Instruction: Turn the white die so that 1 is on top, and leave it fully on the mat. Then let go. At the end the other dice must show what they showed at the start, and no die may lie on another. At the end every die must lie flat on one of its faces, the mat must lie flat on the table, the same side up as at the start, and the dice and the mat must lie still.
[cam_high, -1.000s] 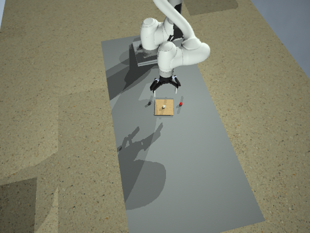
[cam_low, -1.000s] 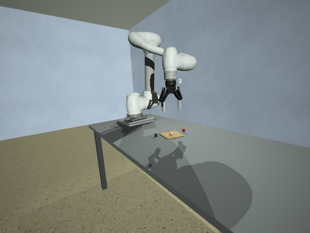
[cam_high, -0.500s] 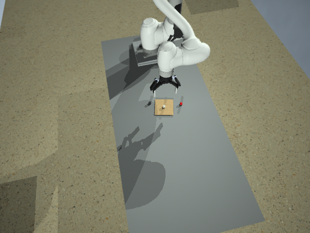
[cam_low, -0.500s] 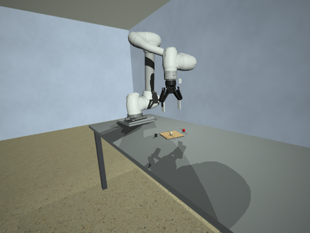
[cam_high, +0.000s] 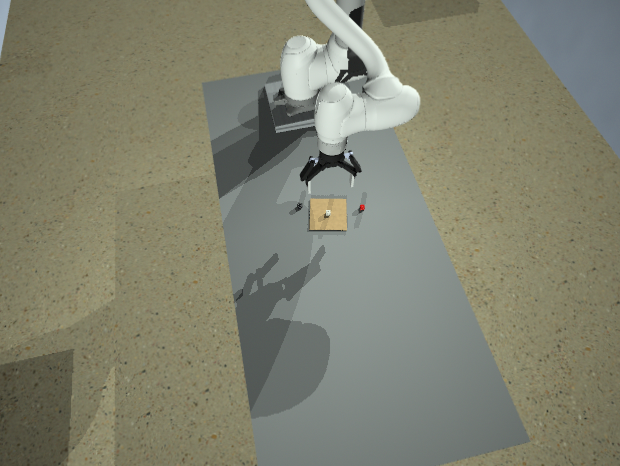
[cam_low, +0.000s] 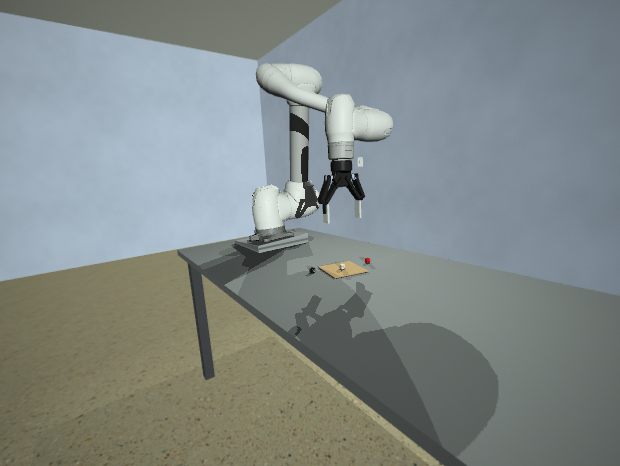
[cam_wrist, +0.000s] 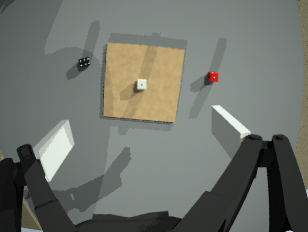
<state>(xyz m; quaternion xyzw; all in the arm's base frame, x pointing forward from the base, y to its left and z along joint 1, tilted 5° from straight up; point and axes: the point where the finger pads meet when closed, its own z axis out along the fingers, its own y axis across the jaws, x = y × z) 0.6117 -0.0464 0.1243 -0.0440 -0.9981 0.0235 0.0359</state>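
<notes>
Hanging high above the tan mat (cam_low: 350, 272), the tool (cam_low: 342, 214) gapes wide over the white die (cam_low: 340, 266), gripping nothing

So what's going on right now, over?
Gripper open, empty, high above the table. White die sits untouched on the tan mat. Black die and red die flank the mat, off it. Nothing blocks the descent.

Two pale blue walls (cam_low: 125, 150) are meeting at a corner behind a long grey table (cam_low: 501, 310), under a dull grey-green ceiling (cam_low: 200, 25). A speckled sandy floor (cam_low: 100, 375) is stretching out around the table, which is standing on a slim dark leg (cam_low: 201, 325). Light from above is casting broad dark shadows (cam_low: 426, 370) across the tabletop and floor.
</notes>
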